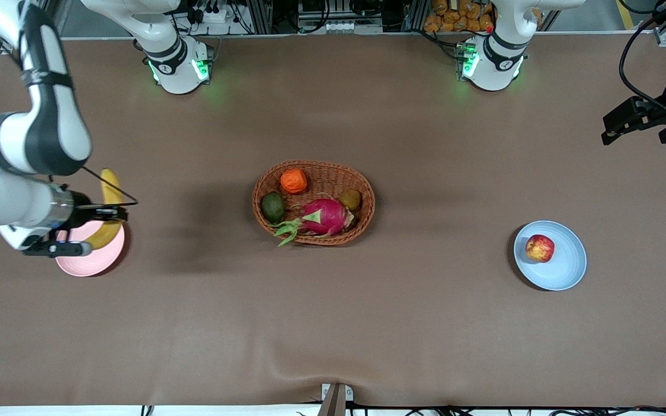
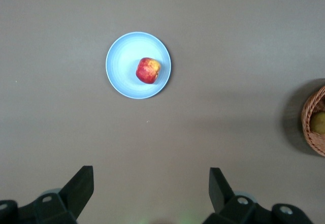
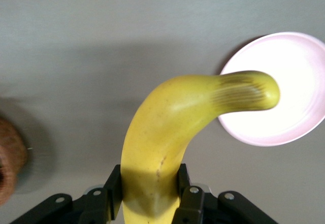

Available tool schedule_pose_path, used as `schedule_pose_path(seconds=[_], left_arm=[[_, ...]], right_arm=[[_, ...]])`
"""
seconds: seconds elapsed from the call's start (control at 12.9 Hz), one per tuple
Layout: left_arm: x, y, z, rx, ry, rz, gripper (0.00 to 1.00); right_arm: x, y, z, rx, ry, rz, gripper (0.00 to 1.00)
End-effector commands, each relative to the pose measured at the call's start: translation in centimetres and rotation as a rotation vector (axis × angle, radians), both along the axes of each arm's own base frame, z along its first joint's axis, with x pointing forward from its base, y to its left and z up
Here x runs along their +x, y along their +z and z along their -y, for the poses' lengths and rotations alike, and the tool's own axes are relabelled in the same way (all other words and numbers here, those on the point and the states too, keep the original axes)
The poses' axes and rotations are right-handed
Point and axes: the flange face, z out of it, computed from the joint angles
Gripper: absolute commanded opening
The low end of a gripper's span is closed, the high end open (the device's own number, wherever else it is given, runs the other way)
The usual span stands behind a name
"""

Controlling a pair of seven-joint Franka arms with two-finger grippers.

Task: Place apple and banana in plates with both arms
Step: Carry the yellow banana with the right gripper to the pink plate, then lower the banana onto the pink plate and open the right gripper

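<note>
The red apple (image 1: 540, 248) lies on the light blue plate (image 1: 567, 271) toward the left arm's end of the table. It also shows in the left wrist view (image 2: 148, 70) on that plate (image 2: 122, 66). My left gripper (image 1: 615, 126) (image 2: 152, 177) is open and empty, up in the air past the blue plate. My right gripper (image 1: 107, 212) is shut on the yellow banana (image 1: 111, 188) and holds it above the pale pink plate (image 1: 93, 263). In the right wrist view the banana (image 3: 172, 122) has its dark tip over the pink plate's rim (image 3: 284, 117), with the right gripper (image 3: 151, 183) clamped around its middle.
An oval wicker basket (image 1: 313, 167) stands mid-table with an orange ribbed fruit (image 1: 293, 181), a pink dragon fruit (image 1: 326, 216), a dark green fruit (image 1: 273, 207) and a brownish one (image 1: 350, 199). Its rim shows in the left wrist view (image 2: 312, 127).
</note>
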Motion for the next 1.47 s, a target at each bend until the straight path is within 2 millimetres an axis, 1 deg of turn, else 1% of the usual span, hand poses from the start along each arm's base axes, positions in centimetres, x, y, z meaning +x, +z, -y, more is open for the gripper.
schedule_pose_path(seconds=[0.0, 0.15, 0.31, 0.46, 0.54, 0.62, 0.7, 0.77, 0.85, 1.01, 1.08, 1.16, 1.24, 1.39], left_arm=[[-2.0, 0.0, -0.4, -0.019, 0.020, -0.001, 1.00], [-2.4, -0.1, -0.9, -0.020, 0.028, -0.005, 1.00], [-2.3, 0.2, -1.1, -0.010, 0.029, 0.002, 1.00], [-2.0, 0.0, -1.3, 0.011, 0.022, 0.001, 1.00], [-1.6, 0.0, -1.4, 0.012, 0.013, 0.004, 1.00], [-1.5, 0.6, -1.5, 0.013, 0.015, 0.015, 1.00], [-1.1, 0.3, -1.5, 0.015, 0.017, 0.011, 1.00], [-0.7, 0.7, -1.6, 0.015, 0.017, 0.018, 1.00], [-0.3, 0.6, -1.5, 0.016, 0.017, 0.017, 1.00], [0.3, 1.2, -1.6, 0.017, 0.025, 0.032, 1.00], [0.5, 1.3, -2.0, 0.017, 0.033, 0.034, 1.00], [0.5, 1.3, -2.0, 0.017, 0.034, 0.034, 1.00], [0.5, 1.3, -2.0, 0.017, 0.036, 0.034, 1.00], [0.5, 1.3, -2.1, 0.017, 0.036, 0.032, 1.00]], right_arm=[[0.9, -3.4, 5.6, 0.033, 0.062, 0.015, 0.00], [1.6, -7.1, 10.2, 0.064, 0.092, 0.034, 0.00], [1.9, -10.4, 12.7, 0.150, 0.128, 0.047, 0.00], [1.5, -12.7, 14.9, 0.170, 0.103, 0.043, 0.00], [1.4, -14.2, 15.7, 0.171, 0.091, 0.042, 0.00], [1.2, -15.9, 16.5, 0.179, 0.074, 0.038, 0.00], [1.0, -17.0, 17.1, 0.195, 0.049, 0.040, 0.00], [0.9, -17.5, 17.0, 0.212, 0.036, 0.039, 0.00], [0.8, -17.9, 17.0, 0.216, 0.035, 0.033, 0.00], [0.7, -18.2, 17.1, 0.218, 0.032, 0.030, 0.00], [0.8, -18.3, 17.0, 0.218, 0.036, 0.029, 0.21], [0.7, -18.2, 17.1, 0.219, 0.046, 0.033, 0.86], [1.1, -17.7, 17.2, 0.217, 0.051, 0.046, 1.00], [2.1, -15.7, 17.2, 0.205, 0.065, 0.075, 1.00]])
